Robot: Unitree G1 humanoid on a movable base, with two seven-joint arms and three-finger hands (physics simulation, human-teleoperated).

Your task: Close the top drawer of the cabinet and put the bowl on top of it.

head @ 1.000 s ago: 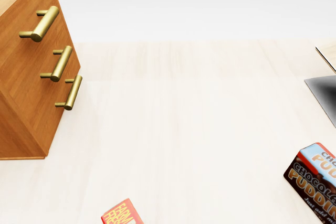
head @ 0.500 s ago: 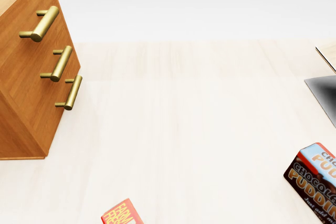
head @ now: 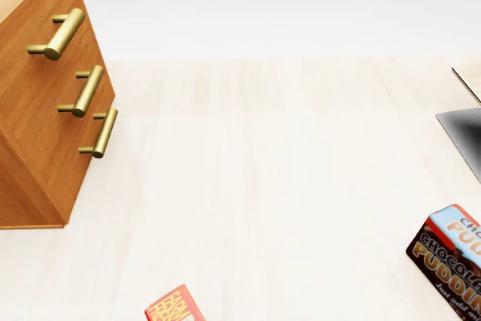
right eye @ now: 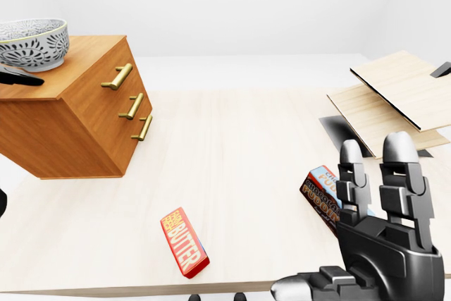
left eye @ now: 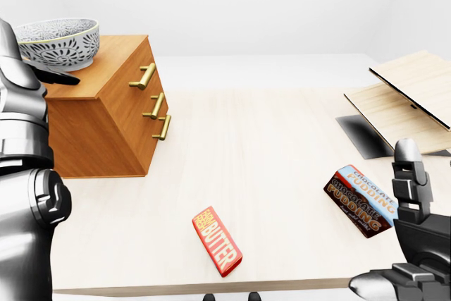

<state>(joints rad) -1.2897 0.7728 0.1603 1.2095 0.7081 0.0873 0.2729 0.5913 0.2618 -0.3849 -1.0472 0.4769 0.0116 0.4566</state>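
We see the bowl (left eye: 56, 41) sitting on top of the cabinet (left eye: 106, 125) and its top drawer (left eye: 134, 68) looks shut, so the job seems done; our right hand (right eye: 386, 241) is empty with fingers wide, and we cannot tell if our left hand (left eye: 55, 76) by the bowl grips it.

Bare rendered test setup rather than a furnished room: a pale wooden table (left eye: 282, 146) against plain white walls (left eye: 246, 5), carrying a small wooden cabinet (left eye: 106, 121), a butter box (left eye: 217, 241), a chocolate pudding box (left eye: 361, 200) and loose wooden boards (left eye: 402, 100).
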